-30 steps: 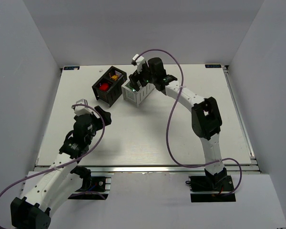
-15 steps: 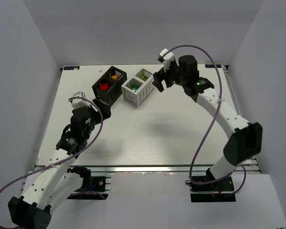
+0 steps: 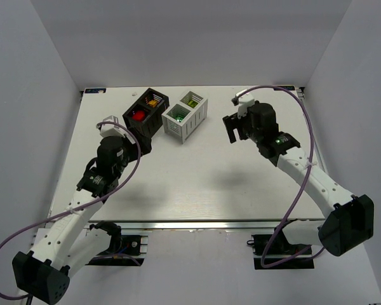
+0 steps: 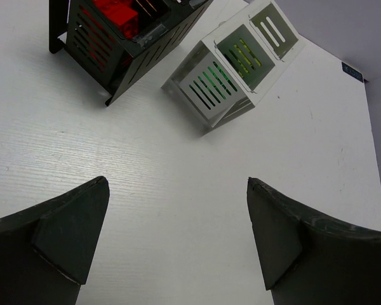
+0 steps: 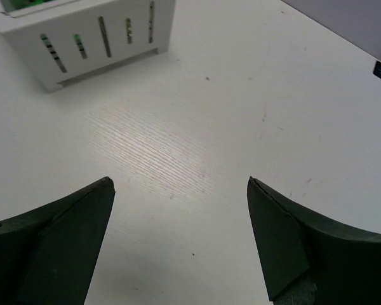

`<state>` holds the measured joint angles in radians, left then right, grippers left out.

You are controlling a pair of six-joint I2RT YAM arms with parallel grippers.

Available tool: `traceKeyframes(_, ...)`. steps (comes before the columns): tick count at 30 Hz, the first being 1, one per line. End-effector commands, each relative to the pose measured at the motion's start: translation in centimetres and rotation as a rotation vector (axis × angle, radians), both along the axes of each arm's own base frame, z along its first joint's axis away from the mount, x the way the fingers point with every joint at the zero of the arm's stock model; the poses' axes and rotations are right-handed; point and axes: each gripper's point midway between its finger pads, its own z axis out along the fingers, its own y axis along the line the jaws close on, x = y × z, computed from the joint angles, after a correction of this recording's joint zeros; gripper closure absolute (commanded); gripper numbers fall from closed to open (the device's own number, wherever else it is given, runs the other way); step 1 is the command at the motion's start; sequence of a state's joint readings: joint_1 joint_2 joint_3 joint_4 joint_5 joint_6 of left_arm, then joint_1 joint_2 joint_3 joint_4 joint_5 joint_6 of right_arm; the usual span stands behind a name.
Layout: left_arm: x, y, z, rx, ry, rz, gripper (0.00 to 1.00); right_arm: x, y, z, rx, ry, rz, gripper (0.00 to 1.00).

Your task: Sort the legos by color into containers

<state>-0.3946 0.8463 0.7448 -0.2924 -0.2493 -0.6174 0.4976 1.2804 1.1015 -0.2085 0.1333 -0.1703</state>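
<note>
Two containers are seen, a black rack [image 3: 150, 127] and a white rack [image 3: 189, 127], with two compartments each. The left gripper [image 4: 178, 235] and right gripper [image 5: 179, 236] are held spread apart, empty.

Both arms [image 3: 70, 222] are white with black joints, looping purple cables [image 3: 273, 87] and dark grippers [image 4: 178, 184] (blunt, wedge-shaped fingers [image 4: 70, 235]).

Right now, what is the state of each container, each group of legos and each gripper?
black container, upright, both compartments occupied.
white container, upright, both compartments occupied.
red legos, in the black container's near compartment.
orange-yellow legos, in its far compartment.
green legos, in the white container's near compartment.
yellow-green legos, in its far compartment.
left gripper, open, holding nothing.
right gripper, open, holding nothing.
</note>
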Motion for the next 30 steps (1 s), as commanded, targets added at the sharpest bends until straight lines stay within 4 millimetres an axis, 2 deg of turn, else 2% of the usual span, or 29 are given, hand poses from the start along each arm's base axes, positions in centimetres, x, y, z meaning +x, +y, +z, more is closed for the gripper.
traceKeyframes(1,0.3,-0.4,1.9,-0.018,-0.03,-0.018,0.02,0.8,-2.2,0.7,-0.02,-0.059,-0.126,0.1)
traceKeyframes(5,0.3,-0.4,2.2,-0.018,-0.03,-0.018,0.02,0.8,-3.1,-0.1,-0.037,-0.056,-0.152,0.11)
traceKeyframes(17,-0.7,0.2,2.0,-0.05,-0.034,0.011,0.02,0.5,-2.9,-1.2,-0.01,-0.015,-0.131,0.11)
traceKeyframes(30,-0.4,0.2,1.9,-0.058,-0.04,0.02,0.02,0.6,-3.9,-1.3,0.018,-0.016,-0.154,0.1)
